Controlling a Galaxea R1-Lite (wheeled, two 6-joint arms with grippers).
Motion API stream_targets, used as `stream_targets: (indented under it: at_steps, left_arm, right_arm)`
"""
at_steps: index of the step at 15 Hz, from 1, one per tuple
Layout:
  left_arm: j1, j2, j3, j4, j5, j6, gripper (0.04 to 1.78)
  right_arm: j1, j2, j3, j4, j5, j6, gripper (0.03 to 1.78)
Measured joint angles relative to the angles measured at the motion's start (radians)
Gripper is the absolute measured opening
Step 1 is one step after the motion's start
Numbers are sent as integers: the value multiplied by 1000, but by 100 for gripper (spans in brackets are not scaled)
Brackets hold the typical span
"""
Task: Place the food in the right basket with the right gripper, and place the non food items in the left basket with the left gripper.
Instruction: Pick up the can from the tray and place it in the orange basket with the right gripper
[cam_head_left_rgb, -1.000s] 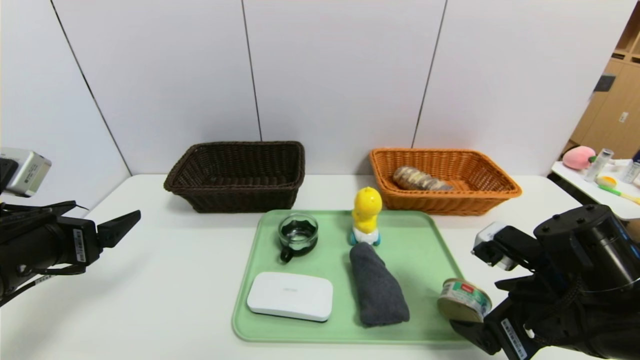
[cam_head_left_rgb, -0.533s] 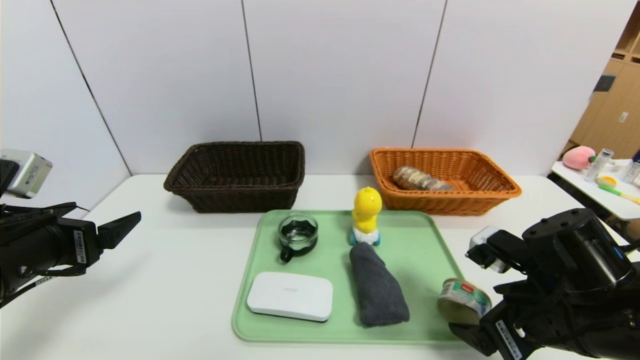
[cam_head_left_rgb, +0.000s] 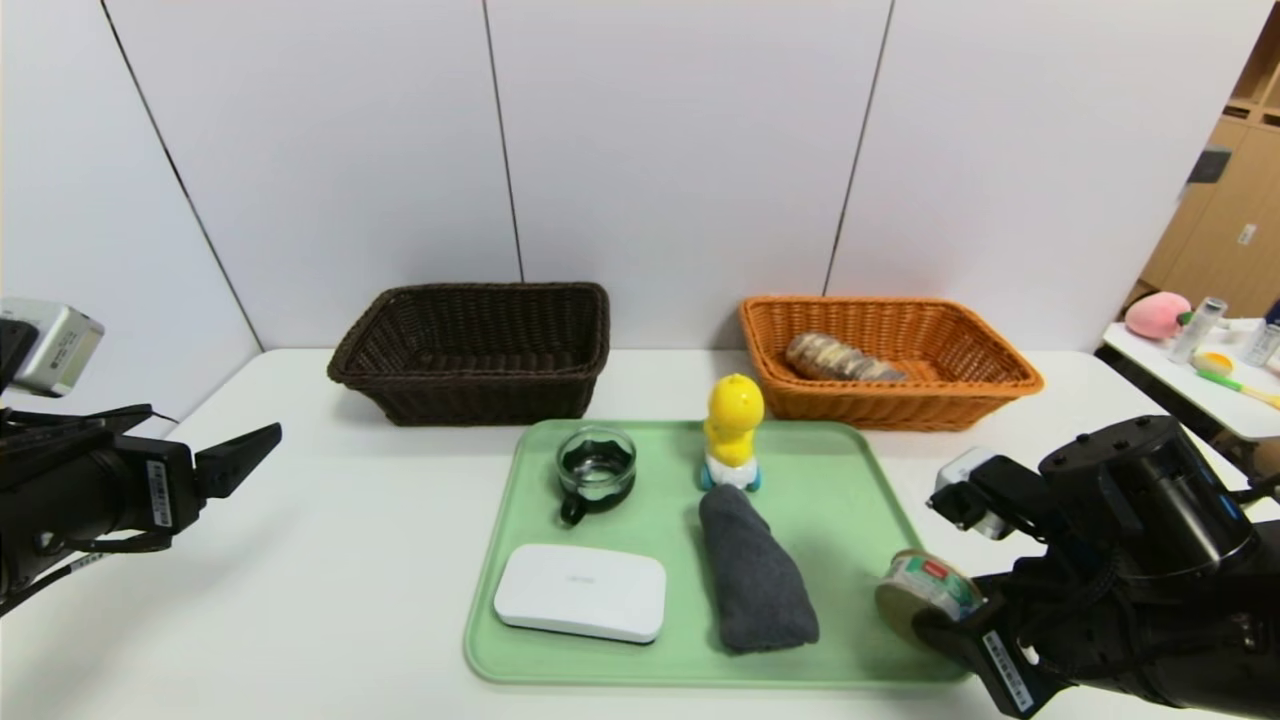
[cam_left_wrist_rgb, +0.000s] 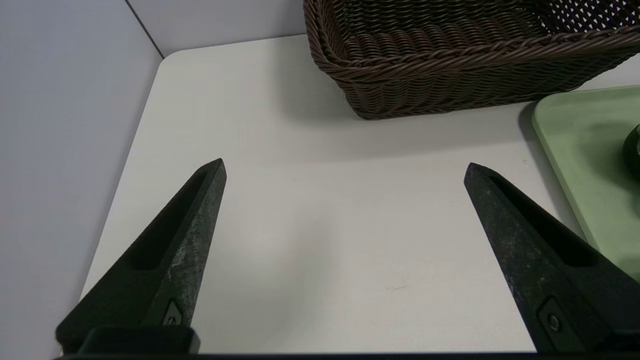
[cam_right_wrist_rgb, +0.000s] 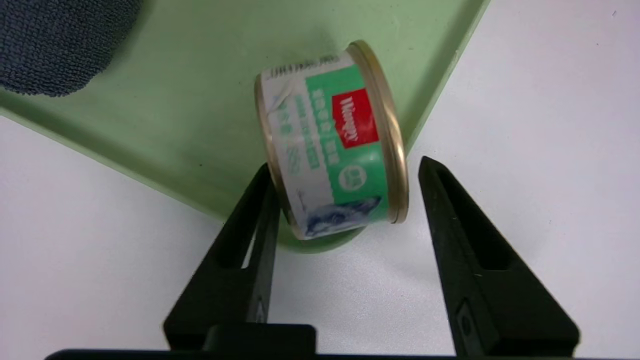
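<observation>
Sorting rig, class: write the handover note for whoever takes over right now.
Right end effector: astride the tin at the tray's near right corner, one finger touching, the other apart; not gripped.
Left end effector: open, parked left of the tray.
Done: bread roll in orange basket.
Left: tin; then cup, duck, cloth, white box into dark basket.

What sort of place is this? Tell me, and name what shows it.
Probably a robot test room, not a home: a bare white table against plain wall panels, a green tray of mixed items staged before two baskets, and wooden shelving behind a cluttered side table.
</observation>
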Motion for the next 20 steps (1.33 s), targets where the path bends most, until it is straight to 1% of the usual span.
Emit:
stream_targets:
  at_steps: [1, 2, 4, 7, 12, 14, 17, 18, 19, 20]
  left_arm:
    - [0, -1, 0, 0, 0, 0, 169]
    - [0, -1, 0, 0, 0, 0, 169]
    - [0, -1, 1, 1, 1, 2, 169]
    - [0, -2, 10, -1, 2, 9, 169]
    - [0, -2, 11, -3, 2, 5, 169]
    - [0, -6, 13, -1, 1, 4, 169]
    - [0, -12, 13, -1, 1, 4, 169]
    - [0, -15, 13, 0, 0, 4, 169]
    - [0, -18, 13, 1, -1, 3, 169]
    - [0, -20, 13, 1, -1, 3, 169]
  right_arm:
    - [0, 0, 1, 0, 0, 0, 78]
    - [0, -1, 3, -1, 2, 0, 61]
    - [1, -4, 5, -2, 10, 0, 60]
    - [1, -32, -4, -16, 43, 1, 60]
    - [0, -69, -7, -29, 44, 7, 60]
    - [0, -82, -37, -82, 45, 5, 60]
    - [-3, -93, -64, -209, 45, -1, 60]
    - [-17, -93, -80, -272, 46, -10, 60]
    - [-42, -90, -98, -312, 46, -19, 60]
    - [-77, -80, -122, -329, 47, -26, 60]
